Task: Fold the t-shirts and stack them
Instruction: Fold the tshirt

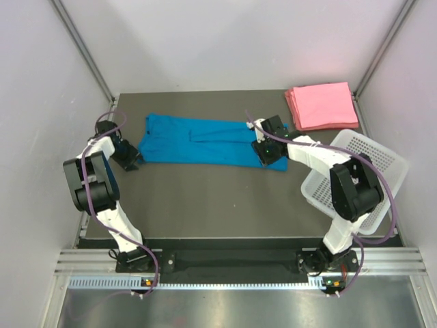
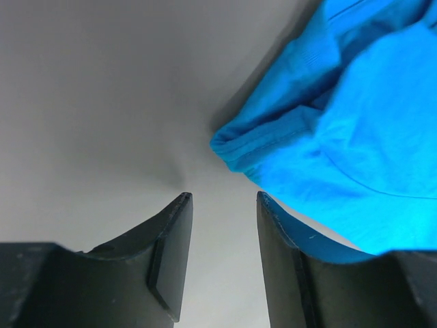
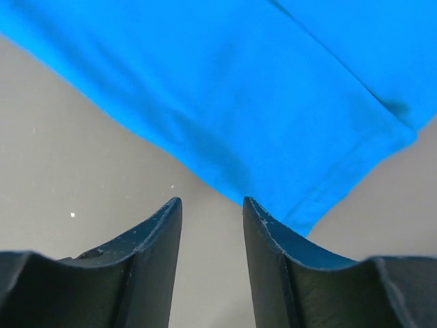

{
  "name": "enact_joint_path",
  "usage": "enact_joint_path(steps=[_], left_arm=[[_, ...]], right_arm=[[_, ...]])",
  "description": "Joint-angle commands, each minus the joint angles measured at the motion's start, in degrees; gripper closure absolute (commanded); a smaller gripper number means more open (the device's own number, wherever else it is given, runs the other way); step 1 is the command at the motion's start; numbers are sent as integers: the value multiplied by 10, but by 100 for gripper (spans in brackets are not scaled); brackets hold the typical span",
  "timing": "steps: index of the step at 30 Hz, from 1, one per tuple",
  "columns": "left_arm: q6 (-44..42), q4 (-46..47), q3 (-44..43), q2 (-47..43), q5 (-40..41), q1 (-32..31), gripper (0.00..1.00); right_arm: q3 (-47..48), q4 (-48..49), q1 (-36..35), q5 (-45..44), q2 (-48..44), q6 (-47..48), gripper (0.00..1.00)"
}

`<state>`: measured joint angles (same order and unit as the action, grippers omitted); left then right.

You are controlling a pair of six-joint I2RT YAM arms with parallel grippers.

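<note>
The blue t-shirt (image 1: 205, 140) lies as a long, soft band across the middle of the dark matte table (image 1: 205, 205), partly folded lengthwise. The pink t-shirts (image 1: 321, 106) sit stacked as a flat rectangle at the far right corner, near the white perforated basket (image 1: 382, 164). The left gripper (image 1: 131, 162) is at the shirt's left end and the right gripper (image 1: 268, 156) at its right end. Only the wrist views show (the overhead cannot) both sets of jaws narrowly parted over bare table, holding nothing, with the stitched hem (image 2: 235, 147) just ahead.
</note>
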<state>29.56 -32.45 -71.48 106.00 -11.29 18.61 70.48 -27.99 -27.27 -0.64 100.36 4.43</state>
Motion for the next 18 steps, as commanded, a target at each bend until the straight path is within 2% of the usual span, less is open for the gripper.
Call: enact_joint_path(steps=[1, 5, 10, 18], left_arm=[[25, 68, 14, -32, -8, -2, 52], [23, 65, 8, -11, 14, -2, 53], [16, 55, -18, 18, 40, -2, 55], [11, 61, -39, 33, 47, -2, 57]], right_arm=[[-13, 25, -10, 10, -3, 111, 57], [-57, 51, -14, -28, -21, 181, 55], [-88, 56, -17, -19, -19, 233, 54], [-102, 85, -23, -80, -2, 248, 53]])
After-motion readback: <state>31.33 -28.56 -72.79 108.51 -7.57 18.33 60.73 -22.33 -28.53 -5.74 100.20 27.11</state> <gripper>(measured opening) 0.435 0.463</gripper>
